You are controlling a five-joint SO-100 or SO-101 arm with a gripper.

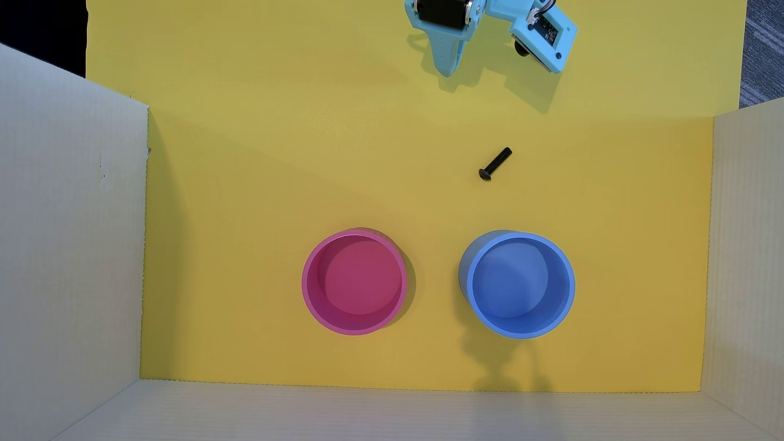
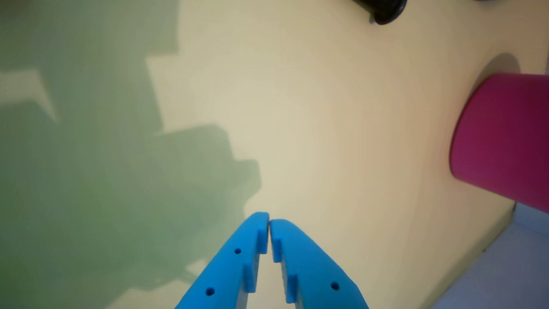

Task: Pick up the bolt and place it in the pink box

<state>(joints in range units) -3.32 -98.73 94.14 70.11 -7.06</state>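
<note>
The bolt is a small black screw lying flat on the yellow mat, head toward the lower left, right of centre in the overhead view. Only its head shows at the top edge of the wrist view. The pink box is a round pink cup standing open and empty at the lower middle; its outer wall shows at the right of the wrist view. My light blue gripper is at the top edge, well above the bolt in the picture. Its fingertips touch, with nothing between them.
A blue round cup stands empty to the right of the pink one. Pale corrugated walls enclose the yellow mat on the left, right and bottom sides of the overhead view.
</note>
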